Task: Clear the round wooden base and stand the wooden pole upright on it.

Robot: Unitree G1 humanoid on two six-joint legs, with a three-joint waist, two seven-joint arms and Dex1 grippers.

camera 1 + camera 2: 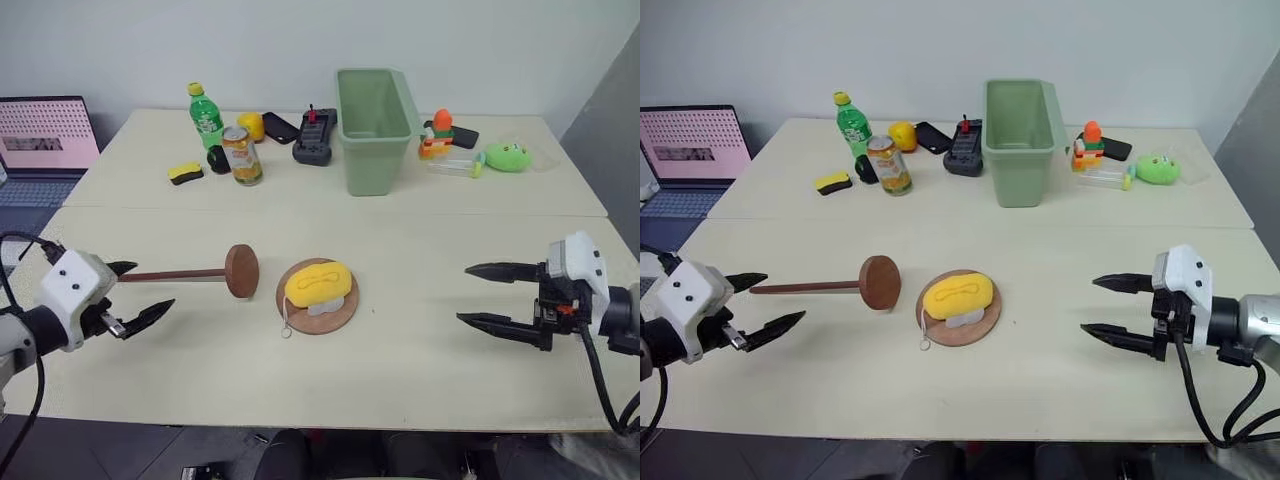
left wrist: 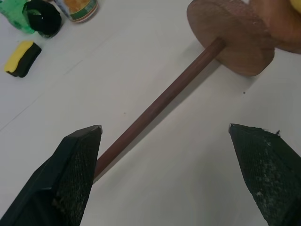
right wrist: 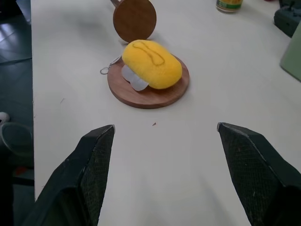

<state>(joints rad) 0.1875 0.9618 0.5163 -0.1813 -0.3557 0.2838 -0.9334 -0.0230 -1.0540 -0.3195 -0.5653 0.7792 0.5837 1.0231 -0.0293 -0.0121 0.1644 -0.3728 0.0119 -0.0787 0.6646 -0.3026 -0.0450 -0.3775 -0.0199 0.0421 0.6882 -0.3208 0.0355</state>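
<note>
The round wooden base [image 1: 338,312] lies flat at the middle of the near table, and a yellow plush toy [image 1: 318,284] with a key ring rests on top of it. Just left of it lies the wooden pole [image 1: 170,274] on its side, its end disc [image 1: 241,271] standing on edge near the base. My left gripper [image 1: 142,293] hovers open at the pole's free end, its fingers [image 2: 75,160] to either side of the rod [image 2: 160,101] without touching. Far to the right my right gripper [image 1: 480,294] is open and faces the base [image 3: 155,96], well apart from it.
On the far table stand a green bin [image 1: 374,113], a green bottle [image 1: 205,115], a can [image 1: 242,155], a yellow-black sponge [image 1: 185,172], a black device [image 1: 314,136], a toy figure [image 1: 438,134] and a green plush [image 1: 508,156]. A laptop [image 1: 45,133] sits at far left.
</note>
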